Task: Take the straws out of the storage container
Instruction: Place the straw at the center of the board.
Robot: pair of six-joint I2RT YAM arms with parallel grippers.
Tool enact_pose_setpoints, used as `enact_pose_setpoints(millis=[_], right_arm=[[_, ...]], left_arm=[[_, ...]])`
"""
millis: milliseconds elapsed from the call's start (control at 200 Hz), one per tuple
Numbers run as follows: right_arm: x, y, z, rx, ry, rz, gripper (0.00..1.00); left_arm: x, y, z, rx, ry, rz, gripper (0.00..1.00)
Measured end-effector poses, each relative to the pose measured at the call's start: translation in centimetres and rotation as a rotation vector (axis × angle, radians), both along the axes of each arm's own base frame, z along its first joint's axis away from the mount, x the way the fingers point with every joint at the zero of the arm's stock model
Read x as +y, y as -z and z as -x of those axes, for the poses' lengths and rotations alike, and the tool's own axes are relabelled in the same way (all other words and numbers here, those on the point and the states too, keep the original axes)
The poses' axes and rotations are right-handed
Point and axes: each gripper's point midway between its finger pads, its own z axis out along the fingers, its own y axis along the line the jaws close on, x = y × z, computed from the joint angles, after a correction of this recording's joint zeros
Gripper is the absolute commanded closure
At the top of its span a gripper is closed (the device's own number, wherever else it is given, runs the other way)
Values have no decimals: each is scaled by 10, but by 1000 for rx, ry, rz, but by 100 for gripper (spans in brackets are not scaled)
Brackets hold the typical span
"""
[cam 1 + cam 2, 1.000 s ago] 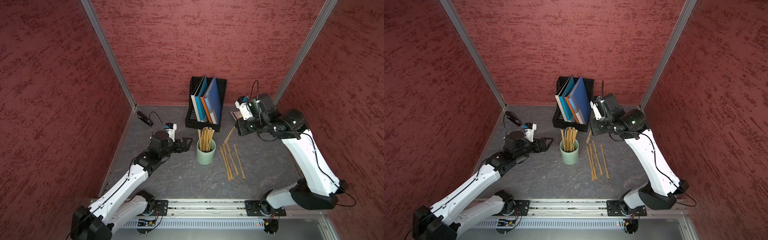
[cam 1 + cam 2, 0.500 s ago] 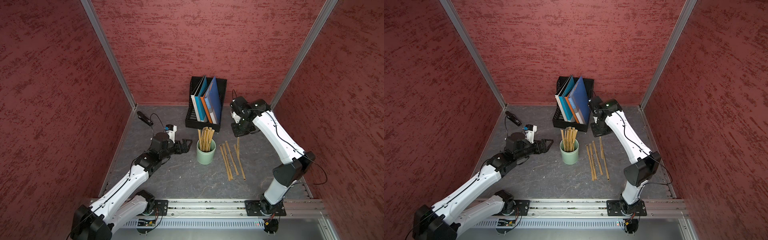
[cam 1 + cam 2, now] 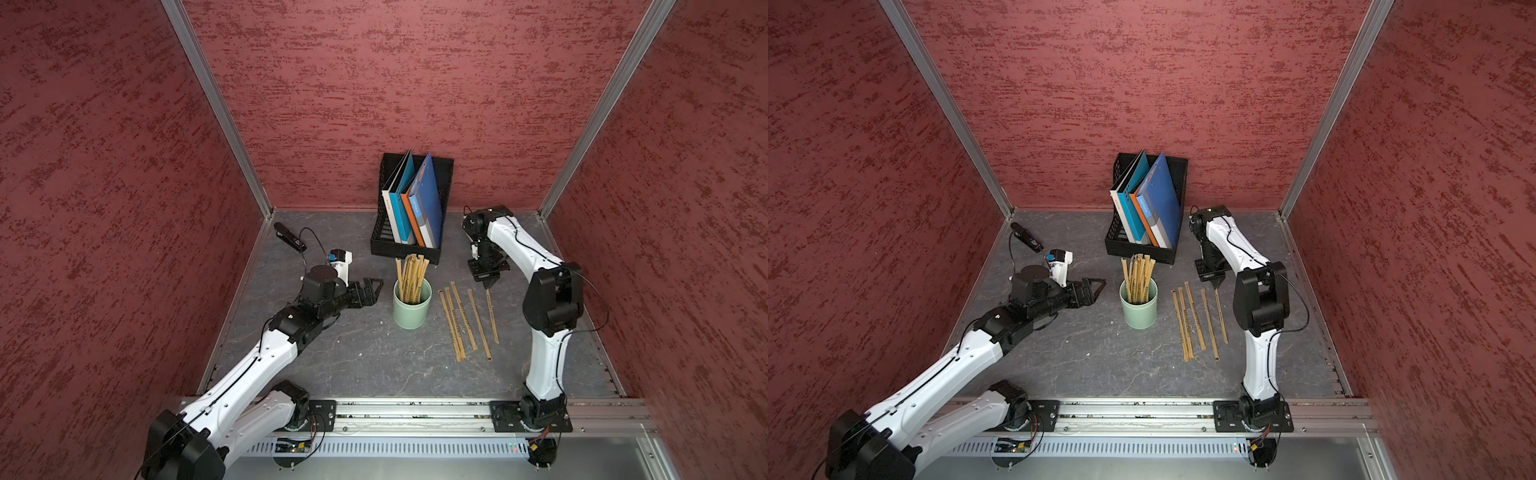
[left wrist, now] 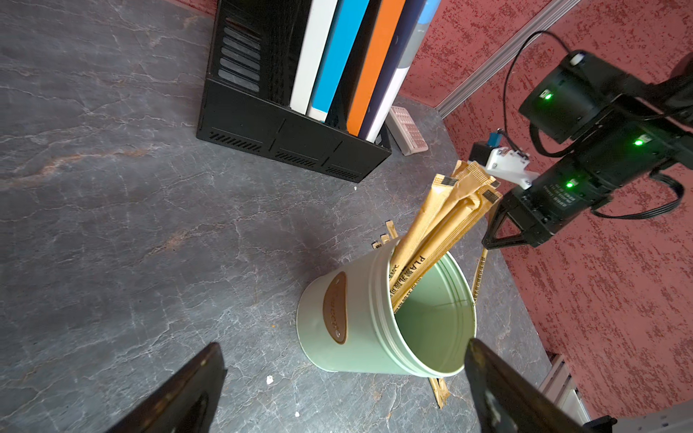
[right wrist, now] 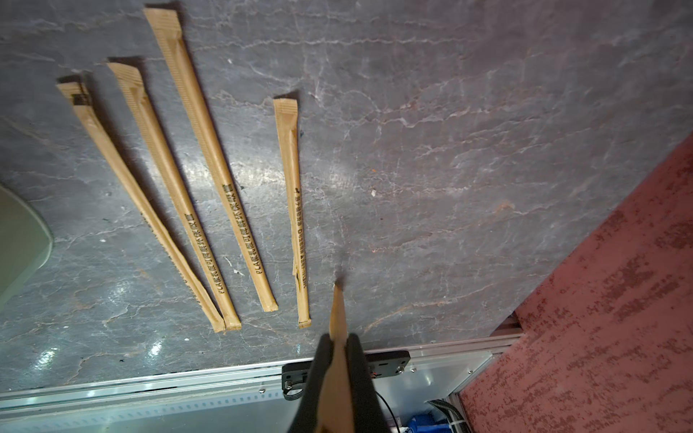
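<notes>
The storage container, a mint-green cup, stands mid-table with several straws upright in it. Several more straws lie side by side on the table to its right. My right gripper points down at the far end of that row, shut on one straw whose far tip reaches the table. My left gripper is open, level with the cup and just left of it, not touching.
A black mesh file holder with coloured folders stands behind the cup by the back wall. A small black device with a cable lies at the back left. A metal rail runs along the front edge. Red walls enclose three sides.
The right arm has come down from high beside the file holder to the table, bringing its straw alongside the laid row. The left arm has barely moved.
</notes>
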Motion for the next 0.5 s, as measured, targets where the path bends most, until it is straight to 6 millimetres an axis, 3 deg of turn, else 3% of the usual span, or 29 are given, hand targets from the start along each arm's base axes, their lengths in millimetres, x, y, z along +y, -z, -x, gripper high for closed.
enact_pose_setpoints(millis=[240,501], right_arm=[[-6,32,0,102,10,10,95],[-14,40,0,127,39,-17,88]], left_arm=[[1,2,-2,6,-4,-3,0],[0,8,-3,23,-2,-9,0]])
